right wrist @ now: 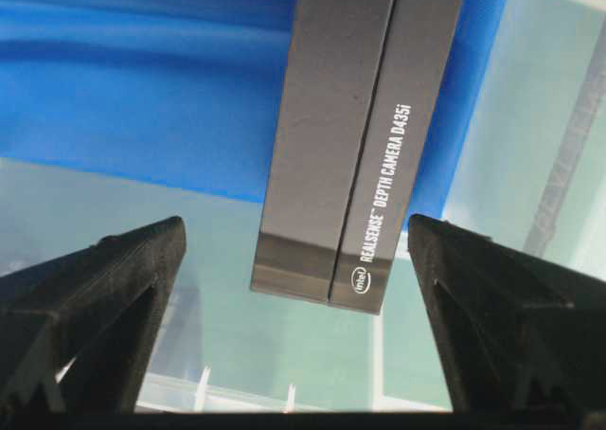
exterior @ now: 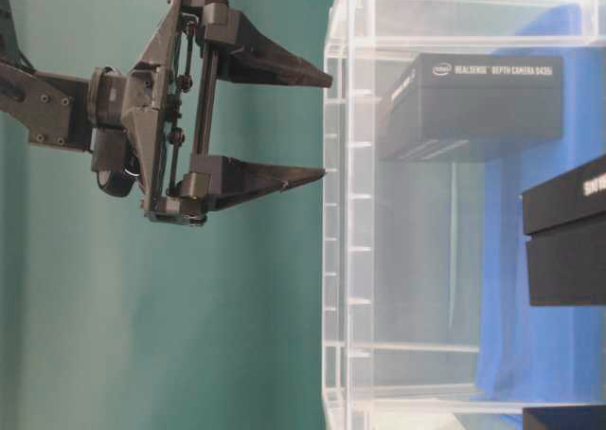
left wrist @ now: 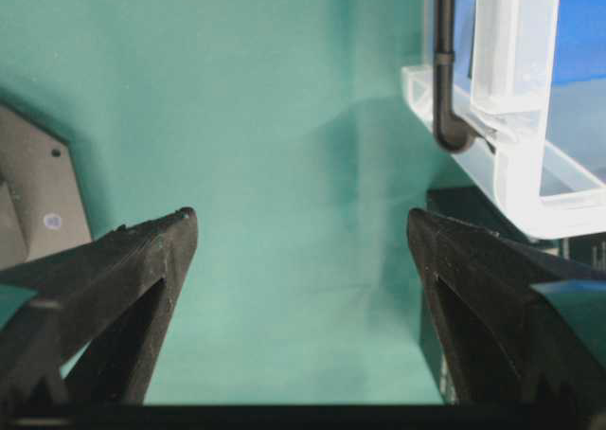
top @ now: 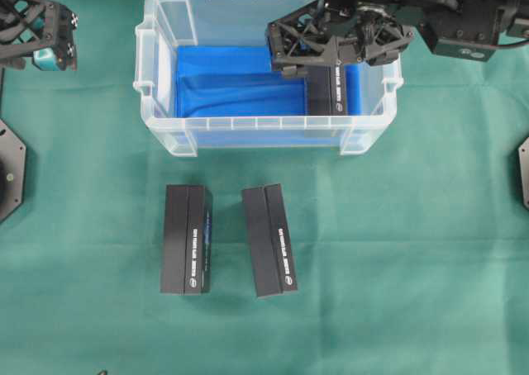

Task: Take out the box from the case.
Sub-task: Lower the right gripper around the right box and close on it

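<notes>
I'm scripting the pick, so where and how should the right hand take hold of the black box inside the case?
Grip the box across its two long faces, coming straight down from above. It stands on edge on the blue cloth near the case's right wall, narrow side up, and the open right hand hovers above it.

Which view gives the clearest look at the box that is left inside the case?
The right wrist view: the box fills the centre, unobstructed, its printed label readable, between the open fingers. Overhead, the right gripper covers the box's far end. The table-level view shows it through the case wall. The left wrist view does not show it.
</notes>
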Robot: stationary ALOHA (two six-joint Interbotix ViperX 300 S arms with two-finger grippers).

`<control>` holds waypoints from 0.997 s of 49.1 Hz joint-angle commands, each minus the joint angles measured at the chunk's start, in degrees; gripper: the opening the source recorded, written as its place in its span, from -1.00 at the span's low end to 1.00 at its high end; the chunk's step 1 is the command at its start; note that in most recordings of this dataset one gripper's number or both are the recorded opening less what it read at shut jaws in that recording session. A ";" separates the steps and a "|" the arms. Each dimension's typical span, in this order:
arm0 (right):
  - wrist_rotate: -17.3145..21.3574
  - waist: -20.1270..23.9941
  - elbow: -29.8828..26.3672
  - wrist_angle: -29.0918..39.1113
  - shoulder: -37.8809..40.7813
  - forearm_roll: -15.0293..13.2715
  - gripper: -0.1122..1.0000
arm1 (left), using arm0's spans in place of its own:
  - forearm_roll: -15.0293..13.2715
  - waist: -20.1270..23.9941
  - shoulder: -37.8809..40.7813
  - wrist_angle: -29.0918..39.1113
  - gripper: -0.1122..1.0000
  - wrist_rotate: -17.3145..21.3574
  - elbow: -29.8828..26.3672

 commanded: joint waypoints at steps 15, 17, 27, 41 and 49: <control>0.00 0.18 -0.79 -0.09 -0.88 -0.18 0.88 | 0.00 -0.18 -0.18 -0.18 0.97 0.09 -0.88; 0.00 0.18 -0.79 -0.09 -0.88 -0.18 0.88 | 0.00 -0.18 -0.18 -0.18 0.97 0.09 -0.88; 0.09 0.18 -0.70 0.09 -0.88 -0.26 0.88 | 0.00 -0.18 -0.18 -0.18 0.97 0.09 -0.88; 0.09 0.18 -0.44 -0.09 -0.88 -0.26 0.88 | 0.00 -0.18 -0.26 -0.18 0.97 0.09 -0.88; 0.26 0.18 0.35 -0.26 -0.88 -0.26 0.88 | 0.00 -0.26 -0.18 -0.18 0.97 0.09 -0.79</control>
